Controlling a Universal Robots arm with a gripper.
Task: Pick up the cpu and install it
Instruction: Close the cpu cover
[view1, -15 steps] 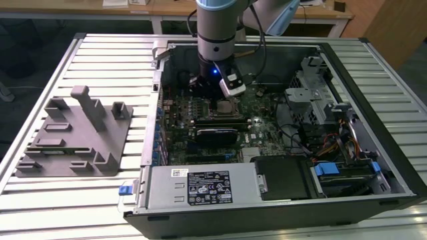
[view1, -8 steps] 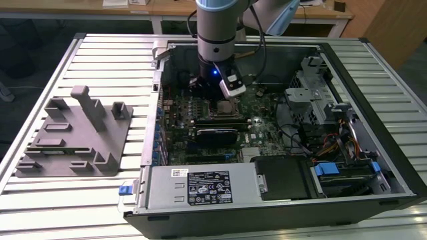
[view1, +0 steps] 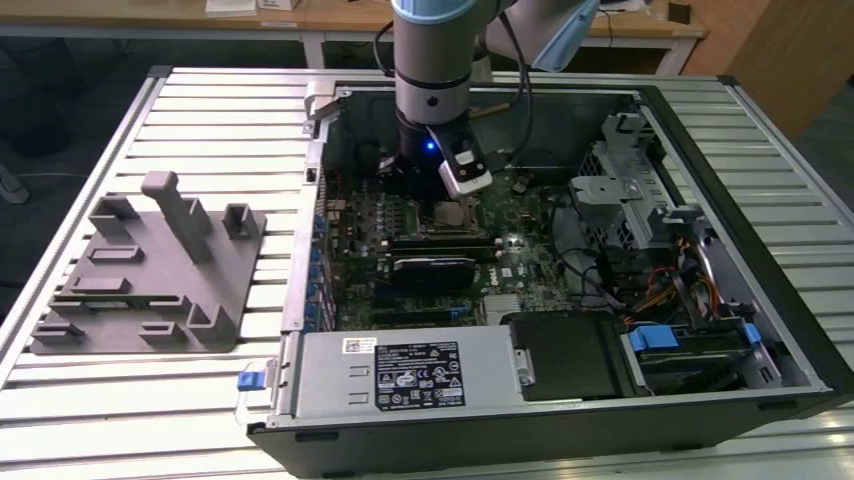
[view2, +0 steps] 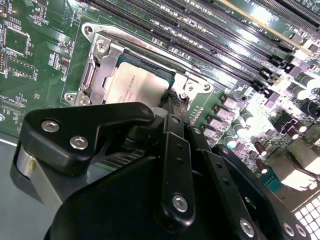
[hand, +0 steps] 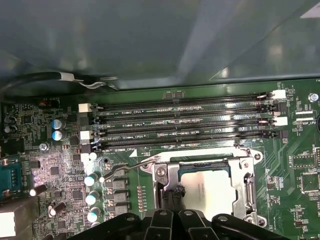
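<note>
Since the cpu (hand: 207, 187) already lies flat in the socket frame (hand: 248, 175), metal top up, we see the gripper (hand: 175, 192) right down at its edge on the lever (hand: 125, 170) side, tips pinched together with nothing between them as far as we can judge. Chip is square, no long axis, edges parallel to the memory slots (hand: 180, 125) and squared up with the frame
</note>
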